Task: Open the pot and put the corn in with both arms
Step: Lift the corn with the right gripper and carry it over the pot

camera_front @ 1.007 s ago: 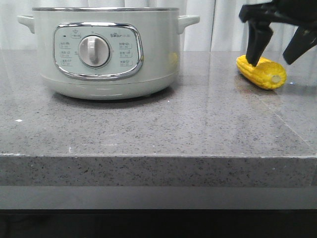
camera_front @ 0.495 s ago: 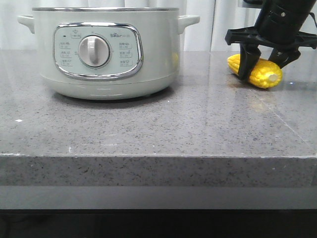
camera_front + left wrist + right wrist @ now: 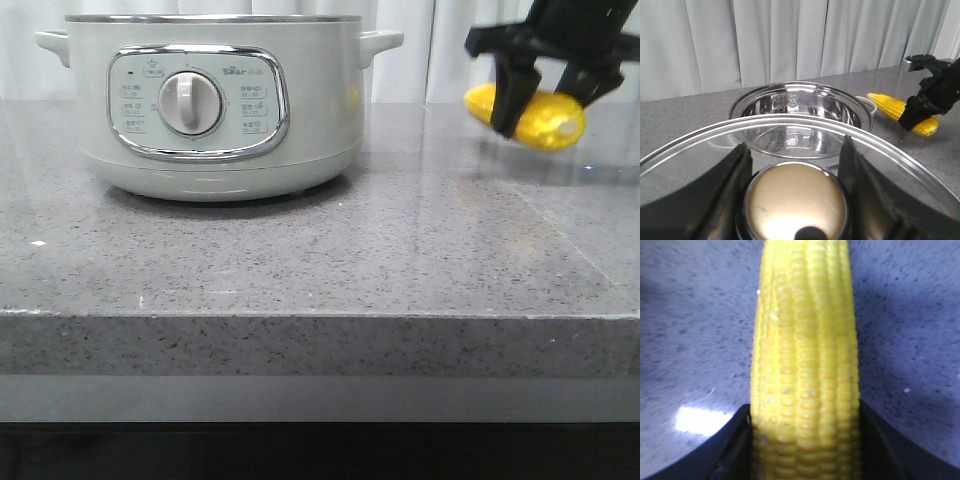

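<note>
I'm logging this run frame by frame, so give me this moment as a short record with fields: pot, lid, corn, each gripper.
pot: the pot stands on the counter, open, steel inside bare
lid: the lid is off the pot, held up by its knob
corn: the corn is lifted clear of the counter, to the pot's right
left gripper: the left gripper is shut on the knob
right gripper: the right gripper is shut across the corn's middle
step left: corn not yet in the pot
</note>
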